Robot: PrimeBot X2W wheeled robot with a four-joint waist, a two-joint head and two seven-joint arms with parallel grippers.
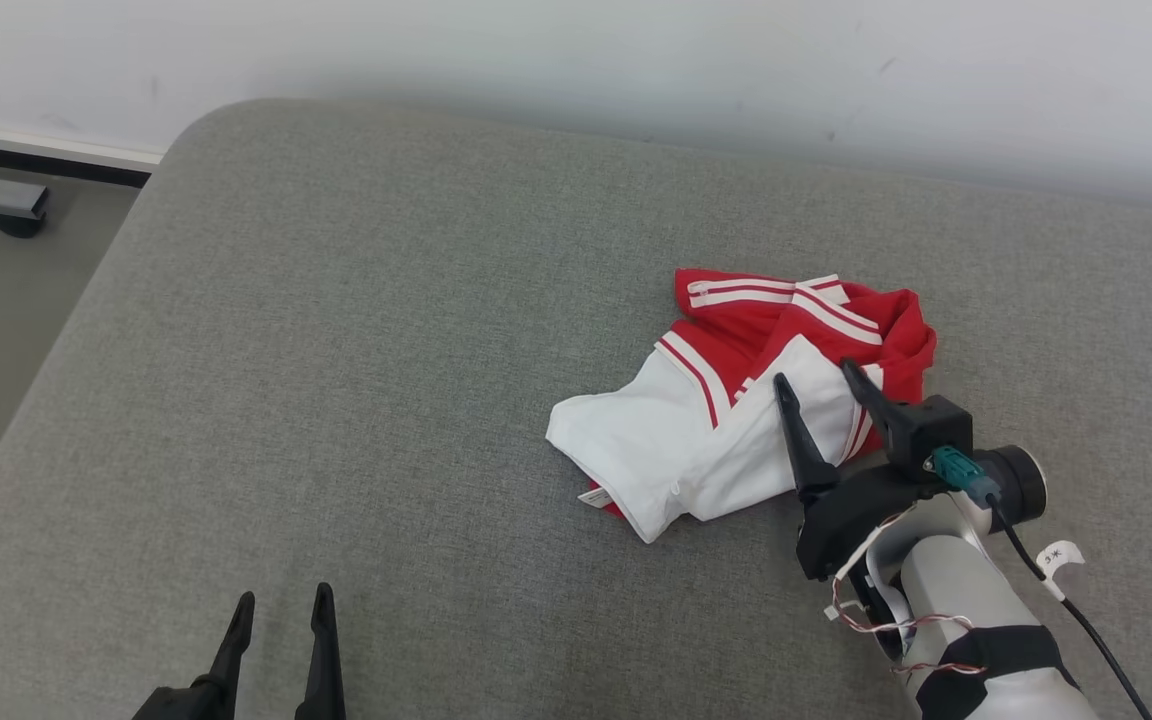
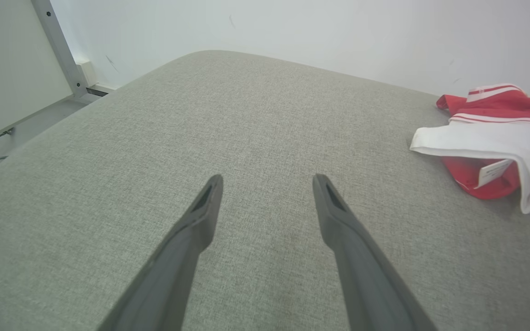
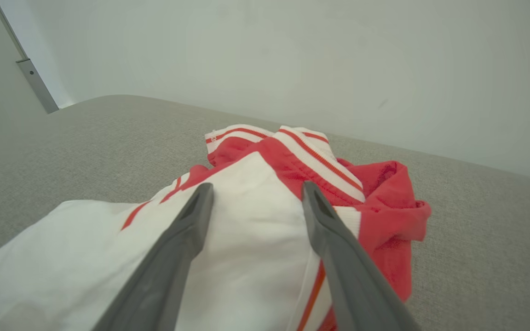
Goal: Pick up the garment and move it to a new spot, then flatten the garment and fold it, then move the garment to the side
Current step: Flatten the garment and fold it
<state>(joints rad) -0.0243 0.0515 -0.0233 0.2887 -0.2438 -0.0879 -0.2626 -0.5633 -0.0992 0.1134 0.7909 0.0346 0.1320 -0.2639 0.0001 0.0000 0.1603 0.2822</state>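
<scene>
because the red-and-white garment (image 1: 736, 420) lies crumpled in overlapping layers, only the top white fold may be pinched if the right gripper (image 1: 814, 372) is closed where it is. the layers beneath could then be dragged across the grey upholstered surface (image 1: 336, 300) or slip free once lifted. flattening would also be made harder by a bunched lift. the garment is found on the right half of the surface. the right gripper is held spread apart, poised over the white panel beside the red striped part; contact cannot be told. the left gripper (image 1: 284, 592) is likewise held released, well apart from the garment.
</scene>
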